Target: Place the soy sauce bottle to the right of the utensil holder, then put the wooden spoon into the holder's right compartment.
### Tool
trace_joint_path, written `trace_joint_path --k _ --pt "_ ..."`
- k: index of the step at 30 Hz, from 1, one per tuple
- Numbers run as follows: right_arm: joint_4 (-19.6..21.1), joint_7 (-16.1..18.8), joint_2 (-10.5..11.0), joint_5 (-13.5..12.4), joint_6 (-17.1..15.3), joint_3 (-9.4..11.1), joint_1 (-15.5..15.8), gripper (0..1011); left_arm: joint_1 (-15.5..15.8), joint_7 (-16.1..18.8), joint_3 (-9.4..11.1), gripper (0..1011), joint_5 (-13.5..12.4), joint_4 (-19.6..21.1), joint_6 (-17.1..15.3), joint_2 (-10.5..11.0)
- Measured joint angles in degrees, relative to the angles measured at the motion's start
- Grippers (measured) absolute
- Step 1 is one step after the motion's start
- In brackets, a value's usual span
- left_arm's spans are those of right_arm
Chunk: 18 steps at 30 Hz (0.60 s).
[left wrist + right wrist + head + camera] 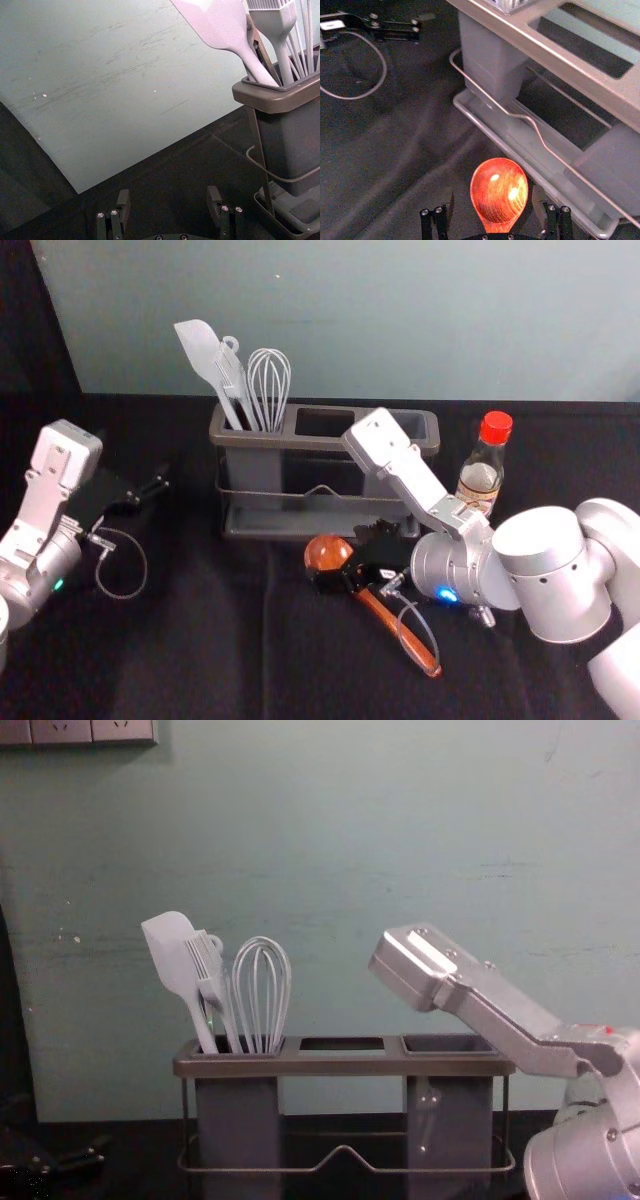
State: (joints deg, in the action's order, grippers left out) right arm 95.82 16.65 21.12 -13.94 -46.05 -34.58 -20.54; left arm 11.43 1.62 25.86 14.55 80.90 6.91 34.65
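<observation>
**1 wooden spoon (327, 552) on table (200, 660), R gripper (345, 558) over it; 1 soy sauce bottle (481, 475) upright, R of 1 utensil holder (325, 442)**

Head view: I've 2 grippers out. Spoon lies in front of holder, long axis diag.: bowl pointing away & L twd holder, handle running back twd me & R. L gripper (152, 488) is idle, well L of holder. Holder's L compartment has 1 spatula (199, 348), 1 brush (233, 375), 1 whisk (269, 385).

L wrist view: my L gripper (168, 194) is wide, nothing btwn its 2 fingers.

R wrist view: my R gripper (493, 197) is wide too, not clamped; spoon's bowl & neck sit btwn its 2 fingers.

Chest view: same 3 utensils stand in holder; my R arm (500, 1015) reaches in from R, w/ a bit of red bottle cap (600, 1029) behind.
</observation>
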Motion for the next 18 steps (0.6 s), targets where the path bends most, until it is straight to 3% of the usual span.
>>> trace_joint_path --k 18 --pt "-1.85 -1.25 -3.02 1.57 -1.77 2.23 1.64 1000 0.0 0.0 0.0 1005 0.0 0.0 0.0 0.0"
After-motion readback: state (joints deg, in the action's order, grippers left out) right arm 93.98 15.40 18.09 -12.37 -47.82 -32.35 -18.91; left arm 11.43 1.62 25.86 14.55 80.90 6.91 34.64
